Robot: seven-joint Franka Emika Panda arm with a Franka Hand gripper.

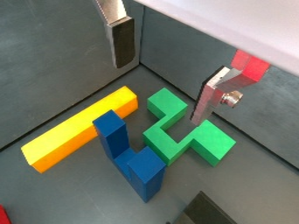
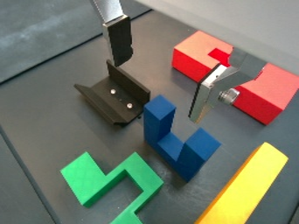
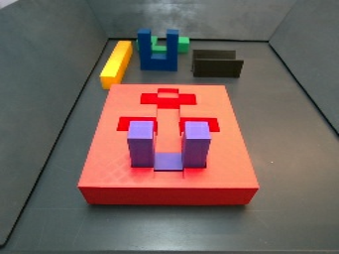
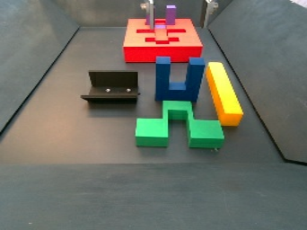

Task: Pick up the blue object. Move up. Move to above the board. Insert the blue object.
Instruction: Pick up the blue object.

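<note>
The blue object [image 1: 128, 150] stands upright on the grey floor, prongs up, and shows in the other views too [image 2: 176, 140] [image 3: 161, 50] [image 4: 178, 79]. My gripper [image 1: 163, 74] [image 2: 163, 70] hangs well above it, open and empty, with the block below the gap between the fingers [image 1: 121, 44]. In a side view only the fingertips [image 4: 150, 9] show at the upper edge. The red board [image 3: 119, 159] [image 4: 138, 38] [image 2: 198, 57] lies apart from the blue object and carries a purple U-shaped block [image 3: 166, 144] [image 4: 171, 13] in one recess.
A green notched block [image 1: 176, 122] [image 4: 174, 126] lies right beside the blue object. A yellow bar [image 1: 82, 131] [image 4: 223, 90] lies along its other side. The dark fixture [image 2: 114, 96] [image 4: 110, 87] stands close by. Tray walls surround the floor.
</note>
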